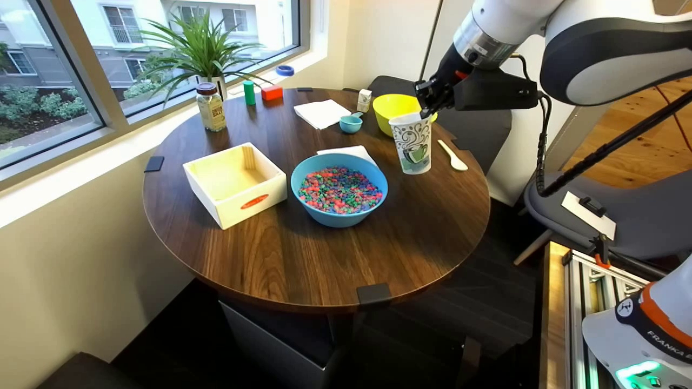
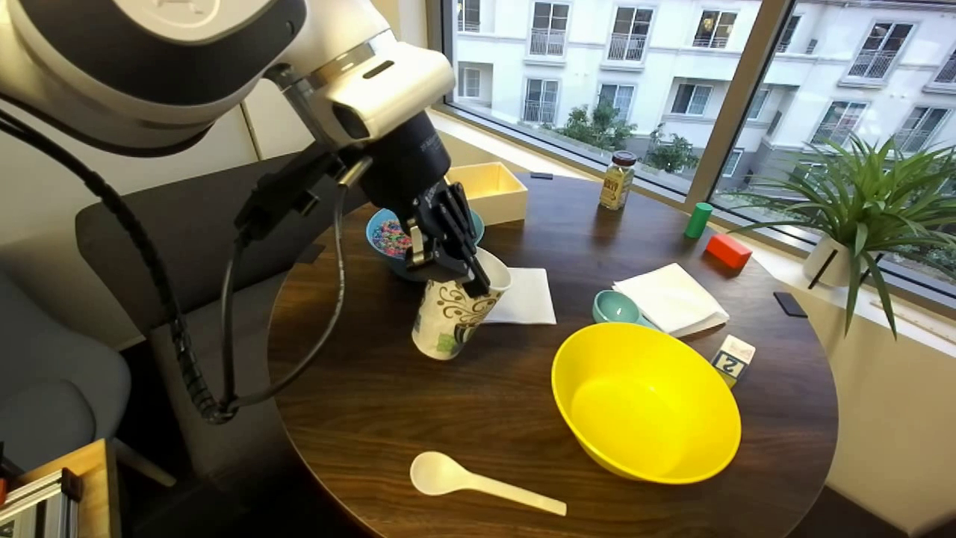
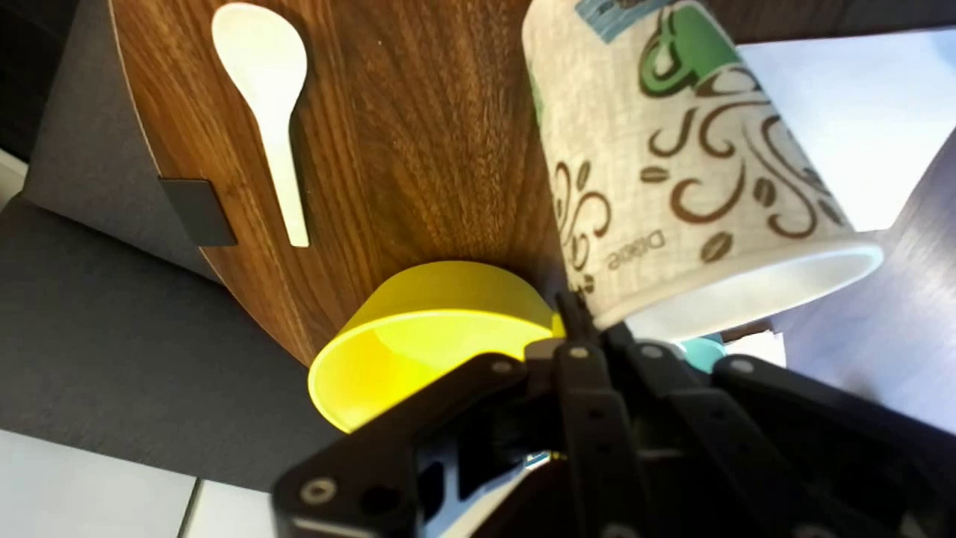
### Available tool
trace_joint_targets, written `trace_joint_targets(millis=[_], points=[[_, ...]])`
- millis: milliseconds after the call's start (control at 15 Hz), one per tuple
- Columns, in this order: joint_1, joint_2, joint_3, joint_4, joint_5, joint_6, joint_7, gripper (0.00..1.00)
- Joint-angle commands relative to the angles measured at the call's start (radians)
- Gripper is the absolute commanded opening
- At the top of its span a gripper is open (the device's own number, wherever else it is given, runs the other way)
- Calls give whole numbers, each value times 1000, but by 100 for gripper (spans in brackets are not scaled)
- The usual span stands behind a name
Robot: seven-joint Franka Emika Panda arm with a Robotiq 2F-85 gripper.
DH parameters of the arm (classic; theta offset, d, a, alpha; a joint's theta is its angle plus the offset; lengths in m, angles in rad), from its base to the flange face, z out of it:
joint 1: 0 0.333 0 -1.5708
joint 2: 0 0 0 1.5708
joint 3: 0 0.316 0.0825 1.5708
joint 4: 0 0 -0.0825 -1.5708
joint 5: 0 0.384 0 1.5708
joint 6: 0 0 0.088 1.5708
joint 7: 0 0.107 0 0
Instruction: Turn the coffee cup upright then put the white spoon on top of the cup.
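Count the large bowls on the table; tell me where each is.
2: the yellow bowl, beside the numbered block, and the blue bowl, beside the wooden box.

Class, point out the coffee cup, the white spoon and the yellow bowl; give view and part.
Coffee cup point(image 1: 412, 145): in an exterior view, on its printed side.
White spoon point(image 3: 275, 127): in the wrist view, on its neck.
Yellow bowl point(image 2: 644, 407): in an exterior view, on its inner bottom.

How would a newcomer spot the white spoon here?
Find the round wooden table, then the yellow bowl on it. Near that bowl, toward the table's edge, lies the white spoon; its long thin handle sets it apart from the bowl and printed coffee cup.
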Motion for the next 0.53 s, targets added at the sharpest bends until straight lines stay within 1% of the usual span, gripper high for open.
trace_joint_targets(millis=[0,200,467], points=[[-21,-39,27,-66,-48,56,78,1],[-35,-42,42,-87,-90,99,133,1],[-58,-44,56,-106,-182,168,225,1]])
